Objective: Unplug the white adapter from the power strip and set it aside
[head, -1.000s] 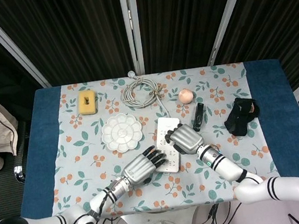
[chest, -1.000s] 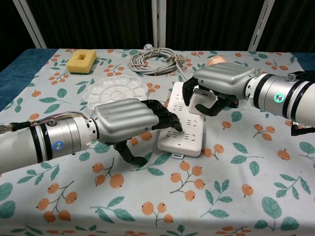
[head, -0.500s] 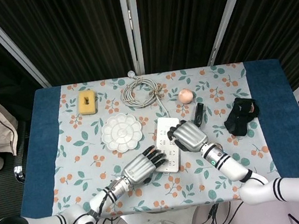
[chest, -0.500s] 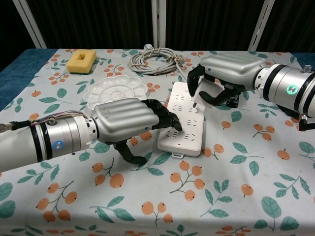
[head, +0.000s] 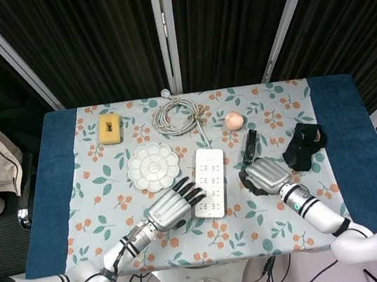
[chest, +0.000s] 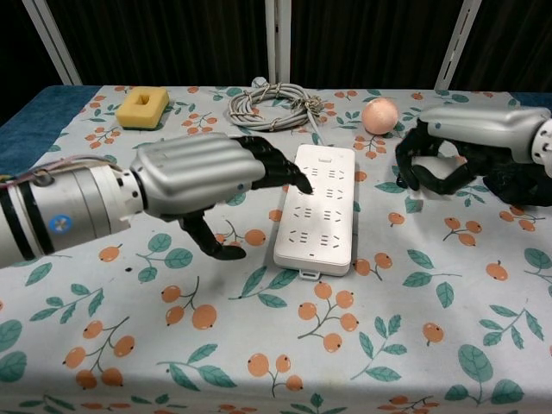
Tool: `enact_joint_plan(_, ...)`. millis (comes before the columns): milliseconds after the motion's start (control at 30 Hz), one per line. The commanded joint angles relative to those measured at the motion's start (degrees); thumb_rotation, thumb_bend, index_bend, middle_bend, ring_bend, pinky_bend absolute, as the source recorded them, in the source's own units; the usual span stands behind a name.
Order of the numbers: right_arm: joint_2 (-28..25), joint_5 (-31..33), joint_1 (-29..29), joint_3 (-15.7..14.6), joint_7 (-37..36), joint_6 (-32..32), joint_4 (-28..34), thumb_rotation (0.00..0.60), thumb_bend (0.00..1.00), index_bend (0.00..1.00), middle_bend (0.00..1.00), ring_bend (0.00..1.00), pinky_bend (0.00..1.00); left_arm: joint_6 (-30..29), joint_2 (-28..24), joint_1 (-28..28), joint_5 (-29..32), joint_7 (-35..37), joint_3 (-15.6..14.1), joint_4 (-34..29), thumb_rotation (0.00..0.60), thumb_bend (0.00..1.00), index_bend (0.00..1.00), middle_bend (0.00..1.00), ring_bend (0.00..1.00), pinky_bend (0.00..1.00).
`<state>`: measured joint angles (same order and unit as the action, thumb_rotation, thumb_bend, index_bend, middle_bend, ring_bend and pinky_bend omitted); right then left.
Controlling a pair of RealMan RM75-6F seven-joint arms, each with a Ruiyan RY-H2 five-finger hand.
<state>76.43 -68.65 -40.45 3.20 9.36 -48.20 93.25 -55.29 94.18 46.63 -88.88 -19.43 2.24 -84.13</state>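
The white power strip [head: 209, 182] [chest: 315, 207] lies at the middle of the table with all its sockets bare. My left hand [head: 170, 207] [chest: 203, 172] has its fingers stretched out, their tips hovering above the strip's left edge, and it holds nothing. To the right of the strip, my right hand [head: 265, 176] [chest: 466, 147] hovers just above the cloth with its fingers curled in. The white adapter is partly visible in the chest view; it is off the strip and held inside that curled right hand.
A coiled grey cable [head: 177, 114] [chest: 272, 108] runs to the strip's far end. A peach ball [head: 234, 120] [chest: 379, 114], a black bar-shaped object [head: 250, 146] and a black cloth [head: 304, 145] lie near my right hand. A white palette [head: 153, 166] and yellow sponge [head: 109, 128] sit left.
My right hand has lifted off the strip, taking the adapter out, and moved right. The strip has straightened. My left hand has risen slightly, fingertips now above the strip's left edge.
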Motion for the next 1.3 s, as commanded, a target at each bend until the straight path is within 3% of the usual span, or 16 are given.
enact_joint_plan(33, 0.20, 1.06, 0.74, -1.11, 0.54, 0.64, -0.89, 0.600, 0.57, 0.69, 0.62, 0.44, 0.30, -2.22, -2.58, -1.43, 0.84, -1.53, 0.93, -2.41, 0.600, 0.21, 0.14, 0.13, 0.07, 0.09)
enact_joint_plan(67, 0.37, 1.31, 0.81, -1.33, 0.90, 0.78, -1.08, 0.600, 0.55, 0.62, 0.59, 0.40, 0.28, -2.63, -3.17, -1.73, 1.28, -1.86, 1.20, -2.90, 0.600, 0.21, 0.14, 0.13, 0.07, 0.09)
enact_joint_plan(133, 0.50, 2.07, 0.85, -1.59, 1.58, 1.21, -1.10, 0.600, 0.45, 0.30, 0.41, 0.25, 0.22, -3.77, -4.54, -2.56, 2.32, -2.48, 1.82, -4.08, 0.600, 0.21, 0.14, 0.13, 0.07, 0.09)
enact_joint_plan(233, 0.26, 2.63, 1.19, -1.19, 1.42, 0.67, -0.62, 0.600, 0.37, 0.03, 0.20, 0.09, 0.14, -6.19, -6.63, -4.15, 3.41, -3.08, 2.48, -5.61, 0.600, 0.21, 0.14, 0.13, 0.07, 0.09)
enact_joint_plan(267, -0.10, 2.53, 1.46, -0.98, 1.11, 0.15, -0.28, 0.600, 0.36, 0.01, 0.17, 0.07, 0.13, -7.28, -7.60, -4.94, 3.84, -3.19, 2.66, -6.24, 0.600, 0.21, 0.14, 0.13, 0.07, 0.09)
enact_joint_plan(367, -1.58, 1.45, 2.47, -0.54, 0.27, -1.91, 0.83, 0.600, 0.36, 0.00, 0.10, 0.02, 0.11, -9.93, -10.44, -7.25, 5.17, -3.42, 2.78, -7.84, 0.600, 0.21, 0.14, 0.13, 0.07, 0.08)
enact_joint_plan(500, -4.52, -0.99, 5.21, 0.01, -1.28, -7.34, 2.84, 0.600, 0.36, 0.00, 0.09, 0.01, 0.11, -13.97, -15.16, -11.32, 7.73, -3.12, 2.64, -10.16, 0.600, 0.21, 0.14, 0.13, 0.07, 0.08)
enact_joint_plan(867, -11.36, -10.98, 19.29, -1.76, -8.64, -30.00, 4.25, 0.600, 0.36, 0.00, 0.11, 0.01, 0.11, -27.20, -27.36, -26.80, 17.10, 1.73, 0.95, -13.10, 0.600, 0.20, 0.14, 0.13, 0.07, 0.07)
enact_joint_plan(1067, -12.85, -14.95, 25.90, -4.35, -10.67, -37.49, 4.28, 0.600, 0.36, 0.00, 0.10, 0.01, 0.10, -32.55, -29.41, -33.71, 17.40, 2.85, -1.82, -16.03, 0.600, 0.21, 0.14, 0.13, 0.07, 0.06)
enact_joint_plan(1300, -12.56, -17.08, 30.92, -5.58, -11.29, -42.19, 3.76, 0.600, 0.36, 0.00, 0.11, 0.00, 0.09, -39.39, -27.59, -39.07, 13.06, 0.84, -3.74, -17.17, 0.600, 0.21, 0.14, 0.13, 0.07, 0.05)
